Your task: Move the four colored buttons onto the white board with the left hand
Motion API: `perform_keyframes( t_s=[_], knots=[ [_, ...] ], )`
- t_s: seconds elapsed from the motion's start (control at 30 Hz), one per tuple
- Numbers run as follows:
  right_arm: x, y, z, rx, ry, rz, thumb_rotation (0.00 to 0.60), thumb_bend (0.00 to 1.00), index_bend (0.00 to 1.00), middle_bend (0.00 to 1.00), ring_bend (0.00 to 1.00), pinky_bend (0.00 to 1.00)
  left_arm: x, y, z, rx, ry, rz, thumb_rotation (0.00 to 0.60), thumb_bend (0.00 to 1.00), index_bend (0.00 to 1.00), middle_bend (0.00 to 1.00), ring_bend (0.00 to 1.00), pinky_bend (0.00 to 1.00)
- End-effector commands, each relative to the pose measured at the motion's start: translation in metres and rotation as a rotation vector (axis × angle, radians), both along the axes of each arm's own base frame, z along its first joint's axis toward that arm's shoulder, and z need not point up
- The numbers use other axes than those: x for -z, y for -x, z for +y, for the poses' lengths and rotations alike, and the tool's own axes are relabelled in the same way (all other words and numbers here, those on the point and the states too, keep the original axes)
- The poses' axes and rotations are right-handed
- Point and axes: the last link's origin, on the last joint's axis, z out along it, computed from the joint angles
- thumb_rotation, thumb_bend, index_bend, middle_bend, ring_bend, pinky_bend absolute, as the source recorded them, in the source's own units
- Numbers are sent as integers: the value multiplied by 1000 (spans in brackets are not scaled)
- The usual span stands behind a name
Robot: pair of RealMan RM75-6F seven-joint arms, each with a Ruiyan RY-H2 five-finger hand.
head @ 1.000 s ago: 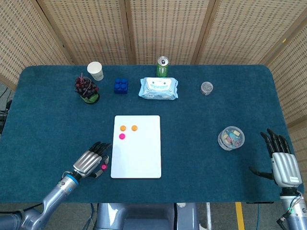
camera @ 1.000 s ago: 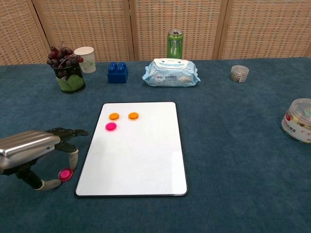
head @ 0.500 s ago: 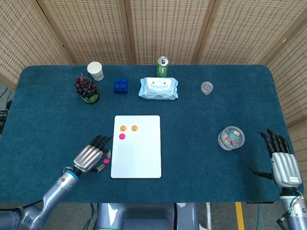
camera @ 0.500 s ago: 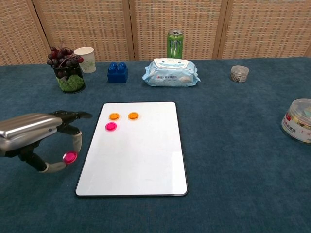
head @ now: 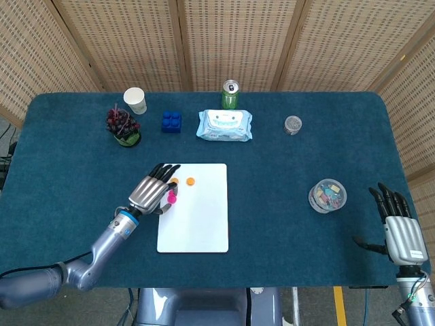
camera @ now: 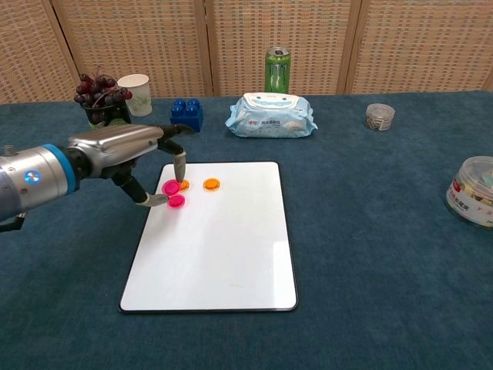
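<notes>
Left robot hand (camera: 135,158), metal-backed, pinching round glossy pink button (camera: 170,187) between thumb and fingertip, hovering over top-left corner of board (camera: 223,254). Board: flat white rectangle, dark rim, rounded corners, lying on blue felt worktop (camera: 370,231). Second pink button (camera: 176,201) and orange disc (camera: 210,184) lying on board; another orange one partly hidden behind held button. Right robot hand (head: 397,221) resting at worktop's right edge, fingers spread, holding nothing.

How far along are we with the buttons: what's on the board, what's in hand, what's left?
Three look done: two orange buttons and one pink button lie on the white board. The left hand pinches the fourth button, also pink, over the board's top-left corner. Left: set it down and release. The right hand is idle.
</notes>
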Motion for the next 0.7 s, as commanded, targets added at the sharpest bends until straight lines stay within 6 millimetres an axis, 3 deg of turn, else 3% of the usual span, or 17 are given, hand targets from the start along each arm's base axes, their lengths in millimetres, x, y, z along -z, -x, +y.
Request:
perform_keyframes(
  t_s=[0.03, 0.37, 0.7],
  knots=[
    [0, 0, 0, 2, -2, -3, 600, 131, 10, 0, 0, 0, 20, -11, 15, -36, 22, 1, 600, 346, 571, 0, 0, 0],
    [0, 1, 0, 3, -8, -9, 600, 131, 10, 0, 0, 0, 51, -21, 28, -69, 30, 21, 600, 345, 571, 0, 0, 0],
    [0, 1, -1, 6, -10, -13, 600, 130, 10, 0, 0, 0, 59, -26, 36, -82, 23, 28, 600, 345, 571, 0, 0, 0]
  ],
)
